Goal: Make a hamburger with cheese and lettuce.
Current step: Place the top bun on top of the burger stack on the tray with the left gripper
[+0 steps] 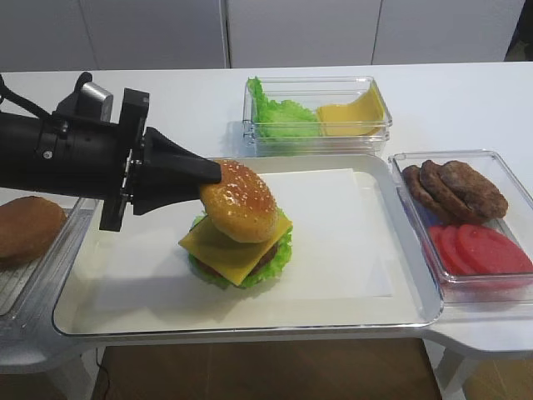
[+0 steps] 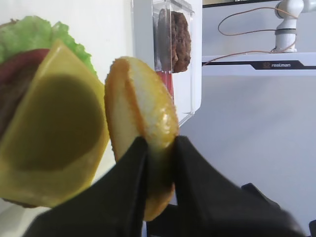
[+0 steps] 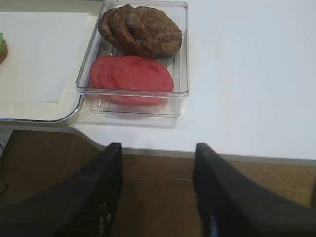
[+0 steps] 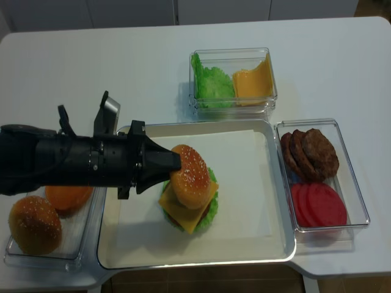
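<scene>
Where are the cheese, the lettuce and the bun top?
cheese [image 1: 218, 247]: exterior high view, bare front left part of the slice.
lettuce [image 1: 281, 250]: exterior high view, frilly right rim.
bun top [image 1: 243, 200]: exterior high view, seeded dome.

bun top [image 1: 240, 200] hides part of cheese [image 1: 229, 248]; patty mostly covered; hamburger [image 3: 2, 49] cut off at wrist view's left edge.

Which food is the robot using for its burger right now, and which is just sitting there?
Being used:
- hamburger, with lettuce and cheese
- sesame bun top, pinched in the left claw

Just sitting:
- spare patties
- tomato slices
- spare buns
</scene>
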`<state>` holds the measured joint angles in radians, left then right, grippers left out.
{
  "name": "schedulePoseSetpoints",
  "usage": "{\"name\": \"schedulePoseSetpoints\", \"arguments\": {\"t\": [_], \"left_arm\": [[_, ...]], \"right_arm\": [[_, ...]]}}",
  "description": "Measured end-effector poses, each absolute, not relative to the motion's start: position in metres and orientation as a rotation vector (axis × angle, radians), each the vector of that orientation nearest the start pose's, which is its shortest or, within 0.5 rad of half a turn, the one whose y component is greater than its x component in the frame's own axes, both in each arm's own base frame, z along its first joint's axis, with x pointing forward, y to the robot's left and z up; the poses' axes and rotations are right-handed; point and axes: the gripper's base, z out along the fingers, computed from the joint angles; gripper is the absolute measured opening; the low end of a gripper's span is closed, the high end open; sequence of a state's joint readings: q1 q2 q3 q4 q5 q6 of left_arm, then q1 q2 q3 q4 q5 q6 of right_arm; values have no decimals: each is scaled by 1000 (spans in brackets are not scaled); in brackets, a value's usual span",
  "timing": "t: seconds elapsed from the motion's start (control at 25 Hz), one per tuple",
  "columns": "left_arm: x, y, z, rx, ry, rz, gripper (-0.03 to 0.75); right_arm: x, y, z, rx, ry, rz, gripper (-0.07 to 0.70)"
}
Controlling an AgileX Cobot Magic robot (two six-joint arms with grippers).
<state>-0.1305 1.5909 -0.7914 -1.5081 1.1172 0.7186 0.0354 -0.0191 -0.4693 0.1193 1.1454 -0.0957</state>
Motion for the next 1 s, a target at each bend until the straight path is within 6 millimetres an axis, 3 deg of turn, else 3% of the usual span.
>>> {"name": "schedulePoseSetpoints", "arguments": {"t": [1.0], "left_arm": [[261, -125, 226, -117, 2444, -1695, 111]], "right_arm": [[-9, 10, 262, -151, 2131, 110, 371]]}}
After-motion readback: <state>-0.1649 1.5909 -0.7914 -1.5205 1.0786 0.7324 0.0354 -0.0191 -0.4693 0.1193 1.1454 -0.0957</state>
